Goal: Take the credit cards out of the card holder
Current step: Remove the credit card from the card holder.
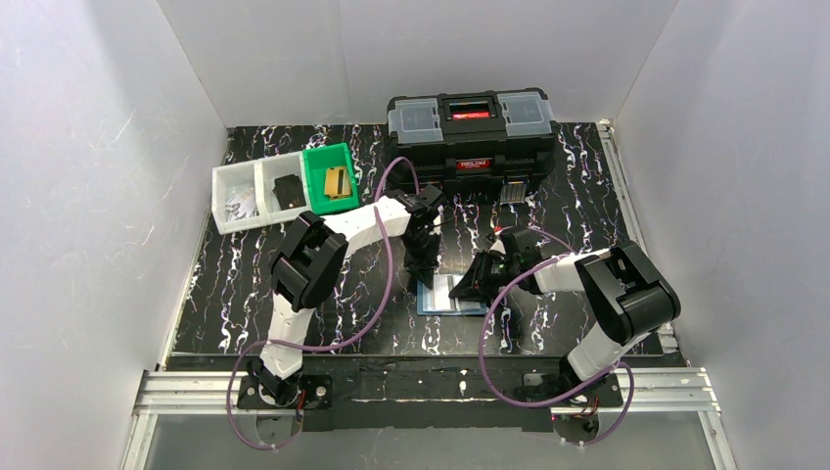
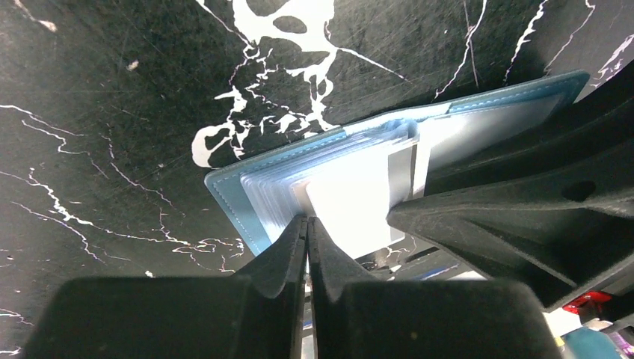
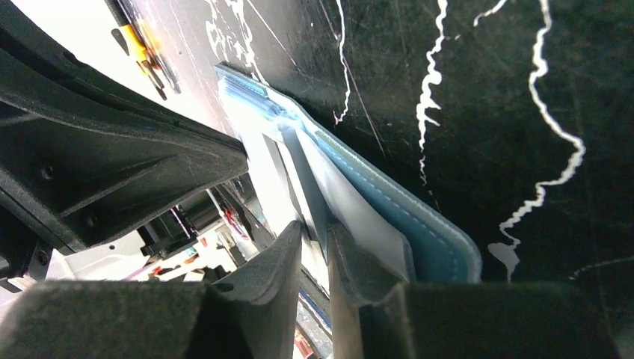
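The card holder point(image 1: 452, 295) lies open on the black marbled table between my two arms, teal-blue outside with clear sleeves fanned inside. My left gripper point(image 1: 423, 266) is shut, its tips point(image 2: 307, 219) meeting at the near edge of the sleeve stack point(image 2: 269, 191). Whether something thin is pinched there does not show. My right gripper point(image 1: 470, 286) comes in from the other side, and its jaws point(image 3: 314, 228) are part open around a grey-blue inner leaf beside the teal cover point(image 3: 441, 243). Glare whitens the inner panels, so no credit cards can be told apart from the sleeves.
A big black toolbox point(image 1: 472, 132) stands at the back centre. At the back left a green bin point(image 1: 330, 178) holds a flat tan item, next to a white two-part tray point(image 1: 250, 196) with small items. White walls close in three sides.
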Motion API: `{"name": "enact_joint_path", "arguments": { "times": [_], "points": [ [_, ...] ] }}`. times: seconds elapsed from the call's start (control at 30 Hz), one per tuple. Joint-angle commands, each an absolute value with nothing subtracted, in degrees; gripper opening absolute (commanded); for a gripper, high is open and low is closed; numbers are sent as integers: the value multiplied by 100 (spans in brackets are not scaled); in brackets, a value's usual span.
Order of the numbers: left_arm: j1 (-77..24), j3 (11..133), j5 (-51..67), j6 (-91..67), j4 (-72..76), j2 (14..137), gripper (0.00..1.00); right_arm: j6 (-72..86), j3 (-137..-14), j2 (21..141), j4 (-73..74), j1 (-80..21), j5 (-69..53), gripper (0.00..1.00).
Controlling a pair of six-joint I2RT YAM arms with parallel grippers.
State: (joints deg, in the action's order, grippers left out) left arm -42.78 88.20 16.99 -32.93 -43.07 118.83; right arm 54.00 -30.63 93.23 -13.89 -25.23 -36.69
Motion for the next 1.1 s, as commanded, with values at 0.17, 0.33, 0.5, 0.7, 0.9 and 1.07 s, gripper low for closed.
{"name": "enact_joint_path", "arguments": {
  "times": [0.17,0.33,0.5,0.7,0.9,1.07],
  "points": [
    [-4412,8743,1394,-3563,-4385,12220,0,5493,-2836,9360,-1738,-2445,-3833,29],
    [-4407,8716,1071,-3529,-4512,12325,0,5755,-2563,9306,-2195,-2254,-4040,29],
    [-4369,8646,1002,-3469,-4525,12416,0,6195,-2254,9400,-3033,-2110,-4300,29],
    [-4359,8578,1046,-3462,-4482,12444,0,6813,-1943,9708,-4309,-2029,-4558,28],
    [-4364,8549,1065,-3450,-4460,12428,0,7119,-1862,9996,-4929,-2021,-4664,24],
    [-4357,8512,1077,-3462,-4457,12437,0,7084,-1840,9965,-4882,-2022,-4597,15]
  ]
}}
